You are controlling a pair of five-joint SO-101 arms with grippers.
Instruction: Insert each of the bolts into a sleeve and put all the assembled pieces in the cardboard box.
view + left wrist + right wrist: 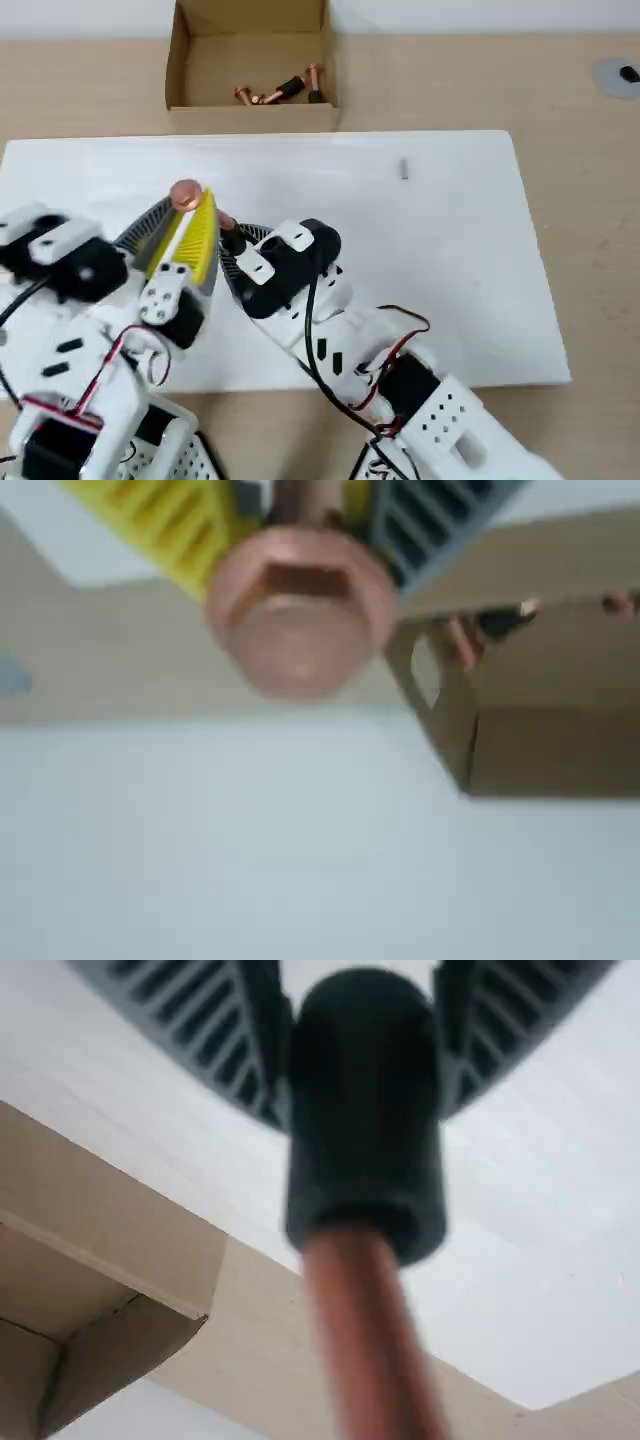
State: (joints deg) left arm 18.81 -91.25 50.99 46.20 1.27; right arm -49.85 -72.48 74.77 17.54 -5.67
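So, bolt: copper, shank clamped in the left gripper, held above the near left part of the white board.
Left jaws: yellow and grey, closed on the bolt just behind its head.
Sleeve: black, gripped by the right gripper, just right of the left gripper.
Right jaws: clamped on the sleeve from both sides.
Fit: right wrist view has the copper shaft running into the sleeve mouth, so they are mated at least partly; depth cannot be told.
Box: cardboard, open top, on the table beyond the far edge of the board, well apart from both grippers.
In box: a few assembled pieces lying in the near right area; exact count unclear.
Done: those pieces joined and boxed.
In hand: probably the insertion of this pair.
Left: seat the bolt fully, one gripper lets go, carry the piece to the box and drop it.
Unclear: small grey item on the far right of the board, too small to tell.
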